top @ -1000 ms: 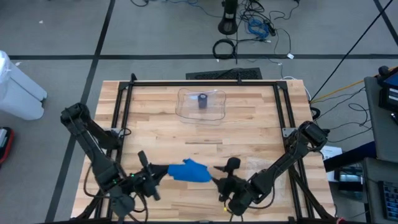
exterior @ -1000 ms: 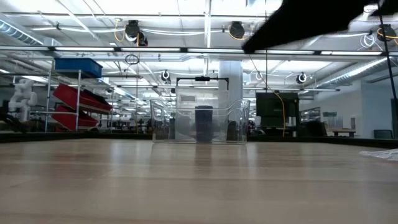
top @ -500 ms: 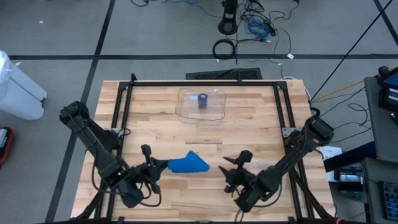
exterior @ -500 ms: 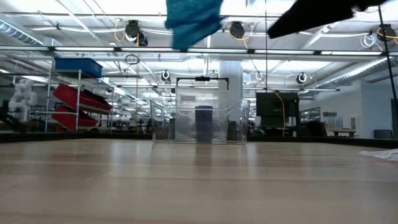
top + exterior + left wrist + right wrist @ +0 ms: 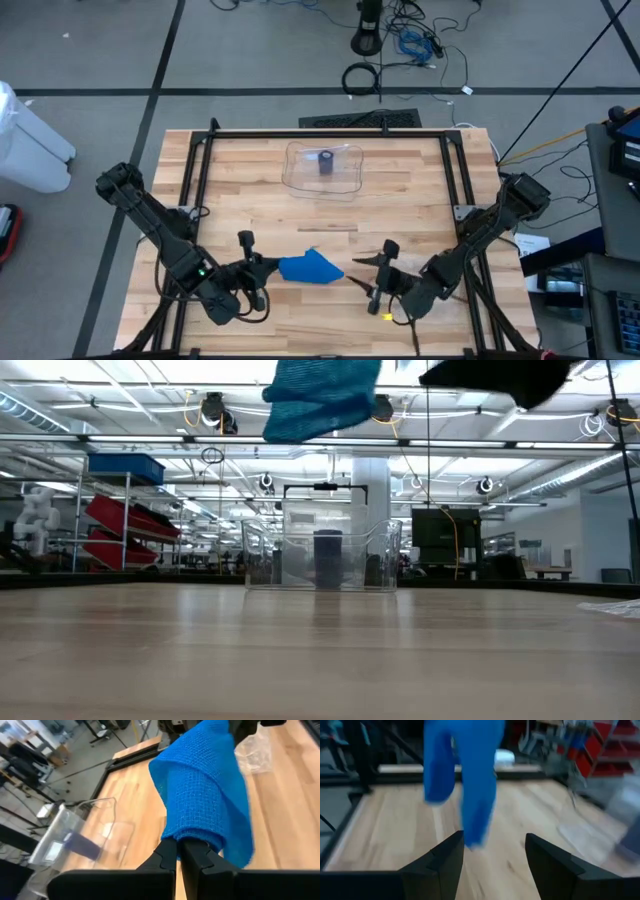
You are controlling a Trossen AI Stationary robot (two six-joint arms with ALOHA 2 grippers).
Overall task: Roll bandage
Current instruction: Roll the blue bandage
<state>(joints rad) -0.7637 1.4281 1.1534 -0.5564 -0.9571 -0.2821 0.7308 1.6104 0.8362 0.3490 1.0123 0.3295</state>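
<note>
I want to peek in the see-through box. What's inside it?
Inside the clear box stands one small dark roll, upright, near the middle. Nothing else shows in there, and its underside is hidden.

bandage between left gripper and right gripper | tray far side; roll in it

Grey tiled floor, red shelving, bright ceiling lights

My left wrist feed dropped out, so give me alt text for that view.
The left claw, shut, pinches the lower edge of a blue mesh bandage that stands up loosely folded ahead of it. Beyond are the wooden table, a clear tray and a crumpled clear wrapper.
</note>
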